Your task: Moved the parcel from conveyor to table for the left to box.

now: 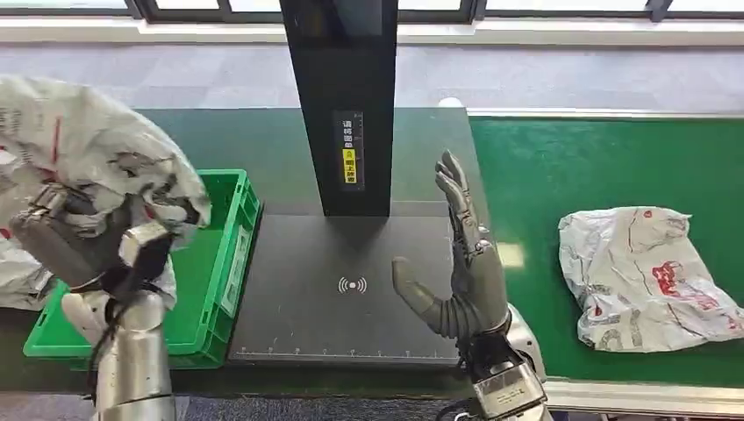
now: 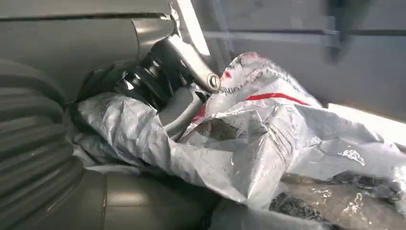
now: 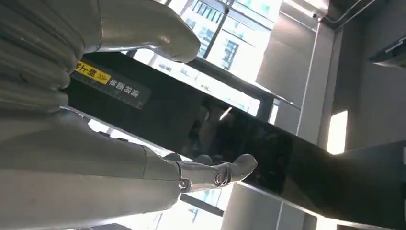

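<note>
Two parcels: one parcel [image 1: 88, 149] is held up by the left hand [image 1: 83, 250] above the green crate [image 1: 230, 230]; a second parcel [image 1: 645, 276] lies flat on the green conveyor [image 1: 544, 167], well apart from both hands.
Left hand: it is clamped on the held parcel [image 2: 268, 139]; in the left wrist view the thumb [image 2: 179, 108] is seen pressed into the crumpled film, with folds of the bag bunched around it.
Right hand: the right hand [image 1: 465, 263] is raised over the dark scanner plate [image 1: 351, 289], its fingers apart and straight, and nothing is held in it.
Material: both parcels are soft plastic mail bags, white-grey with red print, much wrinkled and glossy.
Weight: the bag is judged to be light, because it is carried high by one hand and keeps a puffed shape.
Stiffness: almost none is expected; the bag will sag and fold where it is not supported.
Slip: the shiny film is likely to slide between smooth fingers, so a loose grip could be lost.
Fragility: the contents cannot be seen, so this cannot be told.
Where to hold: a thick bunched part near the middle of the bag is judged best, not a thin corner, which could stretch or pull free.
</note>
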{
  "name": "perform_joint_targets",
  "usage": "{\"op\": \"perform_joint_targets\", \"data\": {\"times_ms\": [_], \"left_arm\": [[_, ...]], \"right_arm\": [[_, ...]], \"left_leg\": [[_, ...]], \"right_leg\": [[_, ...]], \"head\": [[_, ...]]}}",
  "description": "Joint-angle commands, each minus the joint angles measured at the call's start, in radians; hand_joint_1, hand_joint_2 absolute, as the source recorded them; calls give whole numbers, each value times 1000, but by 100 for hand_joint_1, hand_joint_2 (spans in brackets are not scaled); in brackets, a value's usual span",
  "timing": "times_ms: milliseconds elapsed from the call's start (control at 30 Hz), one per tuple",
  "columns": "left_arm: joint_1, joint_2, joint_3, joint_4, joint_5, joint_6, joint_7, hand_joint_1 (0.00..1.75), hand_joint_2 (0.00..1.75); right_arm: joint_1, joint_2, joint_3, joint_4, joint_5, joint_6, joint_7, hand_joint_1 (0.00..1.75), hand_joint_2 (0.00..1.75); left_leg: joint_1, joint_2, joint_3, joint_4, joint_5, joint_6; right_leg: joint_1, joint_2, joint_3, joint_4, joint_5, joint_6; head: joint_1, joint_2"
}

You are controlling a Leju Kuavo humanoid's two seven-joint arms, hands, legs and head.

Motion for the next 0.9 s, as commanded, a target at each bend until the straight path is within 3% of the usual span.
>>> {"op": "perform_joint_targets", "data": {"times_ms": [33,133,233,600,633,667,733,767,900], "left_arm": [[-280,200,261,444,-259,-74,318,175,175],[-338,248,235,640,-384,-73,458,175,175],[-373,289,221,776,-442,-43,516,175,175],[-398,291,200,829,-509,-69,584,175,175],[-399,293,197,838,-527,-81,603,99,175],[-402,293,196,851,-547,-97,626,0,175],[-401,296,193,873,-601,-70,685,0,175],[-398,294,200,876,-598,-49,681,0,0],[-388,281,207,857,-589,-24,659,0,0]], "right_arm": [[-86,24,-1,111,7,48,1,0,175],[-60,42,-29,79,33,78,1,0,175],[-40,41,-39,61,42,79,1,0,175],[-46,54,-50,66,56,84,1,0,175],[-46,57,-54,66,60,86,1,0,175],[-45,62,-59,64,66,89,1,0,175],[-40,71,-68,56,73,97,1,0,175],[-37,74,-70,53,76,99,1,0,175],[-32,75,-73,51,88,99,1,0,175]], "left_leg": [[0,3,2,-2,1,0],[0,0,2,-2,2,-1],[0,-3,2,-2,2,-1],[0,-1,0,-1,2,-1],[1,-1,0,0,2,-1],[1,-2,1,-1,2,-1],[0,-1,0,0,2,-2],[1,-2,0,-1,2,-1],[0,-1,0,-1,2,-1]], "right_leg": [[0,2,1,-1,1,-1],[2,-1,1,0,1,-1],[2,-4,2,-1,1,-1],[2,-2,0,-1,2,-2],[2,-1,-1,-1,2,-2],[2,-3,0,-2,2,-2],[2,-2,-1,0,1,-2],[2,-3,-1,-1,1,-2],[2,-2,-1,-1,1,-2]], "head": [[0,0],[0,0],[0,0],[0,0],[0,0],[0,0],[0,0],[0,0],[0,0]]}}
